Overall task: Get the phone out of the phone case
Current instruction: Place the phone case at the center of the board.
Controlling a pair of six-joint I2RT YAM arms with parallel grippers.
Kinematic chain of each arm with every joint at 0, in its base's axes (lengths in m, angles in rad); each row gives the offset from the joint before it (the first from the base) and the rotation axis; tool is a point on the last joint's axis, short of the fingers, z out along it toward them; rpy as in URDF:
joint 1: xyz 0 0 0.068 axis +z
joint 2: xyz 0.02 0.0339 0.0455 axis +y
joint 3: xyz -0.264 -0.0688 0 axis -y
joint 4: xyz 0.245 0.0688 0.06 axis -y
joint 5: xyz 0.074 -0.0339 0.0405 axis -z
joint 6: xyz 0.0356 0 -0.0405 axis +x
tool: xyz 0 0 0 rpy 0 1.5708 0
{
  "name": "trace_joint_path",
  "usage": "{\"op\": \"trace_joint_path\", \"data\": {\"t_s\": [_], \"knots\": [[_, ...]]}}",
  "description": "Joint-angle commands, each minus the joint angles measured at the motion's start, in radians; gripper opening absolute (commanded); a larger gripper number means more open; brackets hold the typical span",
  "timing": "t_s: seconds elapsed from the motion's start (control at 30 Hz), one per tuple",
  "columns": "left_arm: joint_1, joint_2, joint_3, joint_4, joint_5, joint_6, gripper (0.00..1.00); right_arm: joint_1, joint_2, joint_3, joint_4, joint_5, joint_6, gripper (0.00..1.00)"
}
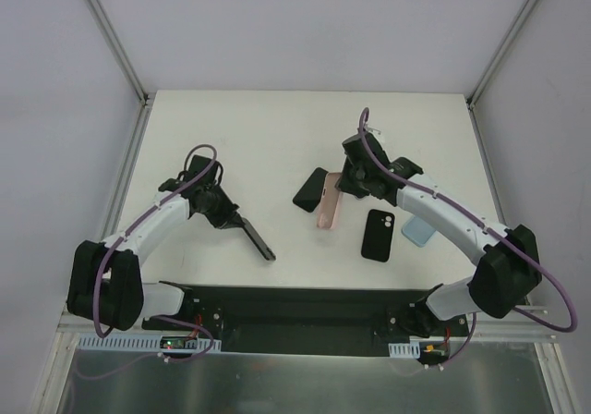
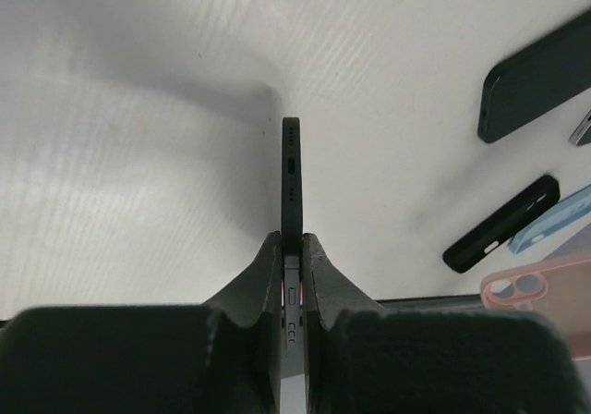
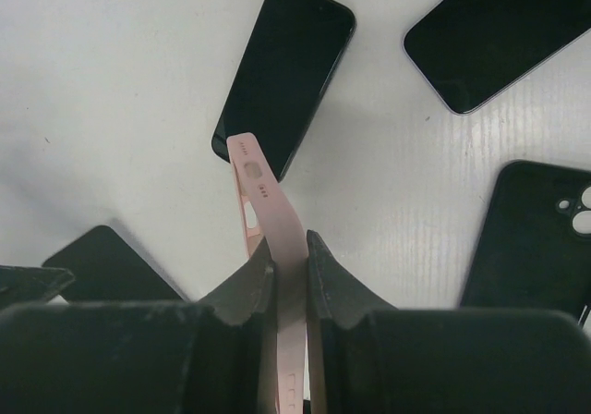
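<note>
Left gripper (image 2: 292,248) is pinching the cased phone (image 2: 292,178), jaws pressing on its two broad faces. Left wrist view is showing it edge-on: speaker holes and port slot in the black shell are facing the lens, and a silvery strip is showing between the fingers (image 2: 325,280). The top view is giving none of that, only a dark bar sticking out of the gripper, well left of the pink case (image 1: 329,203) and nearer the arm bases. I can't tell whether its lower edge is touching the table (image 1: 277,137).

Right gripper (image 3: 288,248) is clamping the pink case, jaws squeezing its thin wall. Right wrist view is showing the case bowing sideways with its side cut-outs visible. From above it is reading as a straight strip.

A bare black phone (image 3: 286,77) is lying flat just past the pink case's free end; from above it is sitting right against the case's left side. A second dark phone (image 3: 499,35) is showing in the right wrist view, and its corner at the left wrist view's right edge.

A loose black case (image 1: 377,235) with a camera cut-out is lying flat to the right of the pink case. A blue case (image 1: 420,232) is lying further right, partly under the right arm. Left wrist view is catching the black case whole at lower right and part of the blue one at its right edge.
</note>
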Motion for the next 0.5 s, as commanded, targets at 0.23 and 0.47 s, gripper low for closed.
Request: {"op": "trace_joint_path", "data": {"t_s": [0.23, 0.47], "knots": [[0.107, -0.024, 0.293, -0.17, -0.302, 0.185, 0.0, -0.009, -0.036, 0.008, -0.026, 0.011, -0.033, 0.01], [0.107, 0.028, 0.486, -0.303, -0.682, 0.344, 0.0, -0.007, 0.028, 0.01, 0.014, -0.081, -0.049, 0.02]]}}
